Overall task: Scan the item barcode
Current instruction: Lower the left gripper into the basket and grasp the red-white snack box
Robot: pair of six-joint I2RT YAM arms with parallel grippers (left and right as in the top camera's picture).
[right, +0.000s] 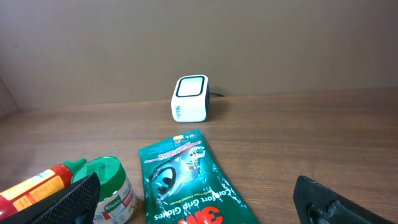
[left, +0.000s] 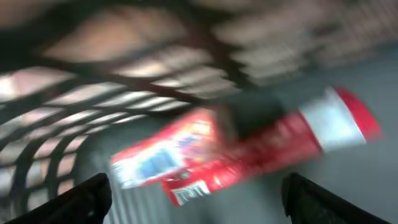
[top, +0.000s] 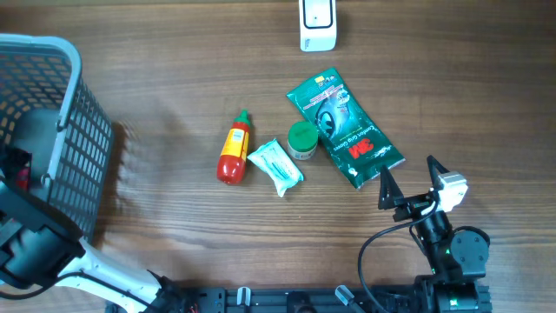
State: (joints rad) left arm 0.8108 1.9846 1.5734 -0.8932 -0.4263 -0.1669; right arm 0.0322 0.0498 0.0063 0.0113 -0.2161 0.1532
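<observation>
on the wooden desk [top: 174, 69], far edge centre, white barcode scanner [top: 318, 24] stands alone, window facing the near side. just in front of it a green 3m pouch [top: 343, 128] lies flat, running diagonally toward the right arm. green-lidded jar [top: 302, 139] upright, touching the pouch's left edge. small white and teal packet [top: 275, 165] lies just beside the jar on its near-left side, touching or nearly so, cannot tell which. red sauce bottle [top: 233, 149] on its side left of the packet, green cap pointing away, yellow label up.

grey mesh basket [top: 82, 165] at the desk's left end, well apart from the item cluster. left arm [top: 35, 248] reaches into it from the near side. left wrist view is heavily blurred: a red packet [left: 249, 155] with a white patch lies on the basket floor, mesh wall behind it. left jaws wide apart, fingertips [left: 93, 196] at the two frame corners, nothing between them, packet lying beyond them, not gripped.

right jaws spread fully, holding nothing, well above the desk at the near right, pointing at the pouch and scanner; pouch's near end lies just ahead of the right fingertips [right: 74, 199].
</observation>
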